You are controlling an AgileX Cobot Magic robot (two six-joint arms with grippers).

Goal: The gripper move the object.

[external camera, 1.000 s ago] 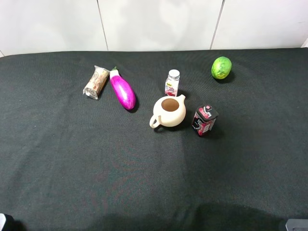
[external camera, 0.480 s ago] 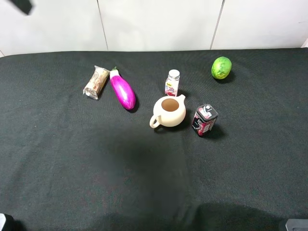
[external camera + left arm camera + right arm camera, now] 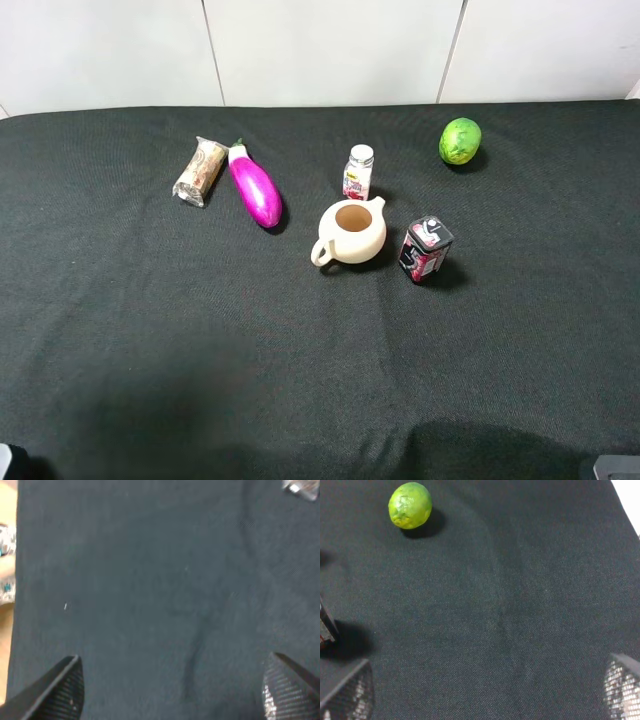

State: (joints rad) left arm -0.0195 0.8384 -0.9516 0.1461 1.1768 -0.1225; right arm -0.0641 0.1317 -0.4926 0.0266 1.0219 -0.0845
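Spreading wide, the left gripper (image 3: 172, 687) fingers (image 3: 60, 690) are hovering over bare black cloth; the right gripper (image 3: 480, 692) fingers (image 3: 622, 687) are also gaping apart, holding nothing. Black woven fabric is covering the counter (image 3: 150, 350), white panelled wall behind. The object (image 3: 358, 172), a small clear bottle with a round white cap, is standing upright just behind the cream teapot (image 3: 351, 232). A round green lime (image 3: 410, 505) is sitting well apart.
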